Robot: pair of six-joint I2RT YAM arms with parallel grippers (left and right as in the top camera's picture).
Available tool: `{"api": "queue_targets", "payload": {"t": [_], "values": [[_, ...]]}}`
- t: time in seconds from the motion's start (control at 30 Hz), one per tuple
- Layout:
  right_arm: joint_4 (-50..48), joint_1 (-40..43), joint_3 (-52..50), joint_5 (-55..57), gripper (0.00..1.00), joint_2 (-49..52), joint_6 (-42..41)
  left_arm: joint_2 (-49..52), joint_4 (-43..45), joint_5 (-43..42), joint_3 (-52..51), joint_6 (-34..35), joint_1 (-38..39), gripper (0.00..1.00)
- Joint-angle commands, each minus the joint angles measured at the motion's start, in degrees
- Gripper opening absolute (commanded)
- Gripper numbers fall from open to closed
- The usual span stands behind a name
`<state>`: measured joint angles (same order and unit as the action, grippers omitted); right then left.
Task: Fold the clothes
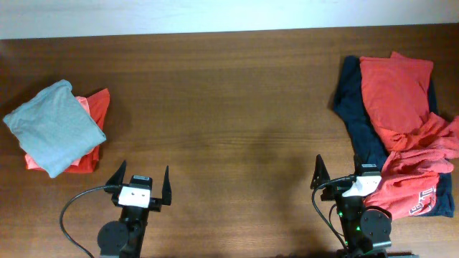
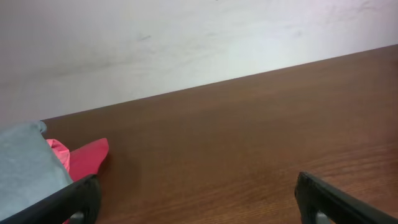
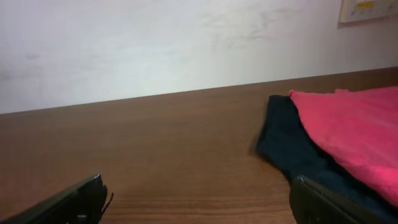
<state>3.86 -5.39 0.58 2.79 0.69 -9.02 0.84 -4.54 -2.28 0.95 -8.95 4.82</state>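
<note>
The clothes lie in a loose pile at the table's right edge. A navy garment [image 1: 356, 118] is at the bottom, with a plain red-orange piece [image 1: 394, 89] spread on it. A crumpled red-orange T-shirt with white lettering [image 1: 412, 195] lies nearest the front. My right gripper [image 1: 341, 170] stands open just left of the pile's near end, with nothing between its fingers. In the right wrist view the navy garment [image 3: 292, 149] and the red cloth [image 3: 354, 130] lie ahead to the right of the open gripper [image 3: 199, 199]. My left gripper [image 1: 142, 175] is open and empty over bare wood.
A folded light-grey shirt [image 1: 54, 125] rests on a folded orange-red shirt [image 1: 97, 107] at the far left. Both show at the left of the left wrist view, grey shirt [image 2: 25, 168] and orange-red shirt [image 2: 87, 158]. A pale wall runs along the table's far edge [image 1: 229, 29].
</note>
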Motion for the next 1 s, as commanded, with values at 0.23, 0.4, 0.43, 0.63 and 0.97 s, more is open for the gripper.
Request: {"api": "queue_targets", "payload": {"t": [0.23,0.4,0.43,0.63,0.97], "values": [[0.44,0.22,-0.26,0.87,0.99,-0.33,-0.26,-0.50,-0.07,0.61,-0.37,0.31,-0.09,0.99],[0.44,0.22,-0.26,0.87,0.99,-0.33,-0.26,-0.50,-0.09,0.61,-0.37,0.31,-0.09,0.99],[0.44,0.22,-0.26,0.87,0.98,-0.33,-0.26,-0.50,-0.07,0.61,-0.37,0.31,-0.09,0.99],[0.44,0.22,-0.26,0.70,0.99,-0.33,-0.26,-0.50,-0.07,0.63,-0.37,0.31,-0.09,0.99],[0.28,0.22,-0.17,-2.16,0.99,-0.33,-0.50,-0.50,-0.11,0.61,-0.17,1.36,-0.09,0.99]]}}
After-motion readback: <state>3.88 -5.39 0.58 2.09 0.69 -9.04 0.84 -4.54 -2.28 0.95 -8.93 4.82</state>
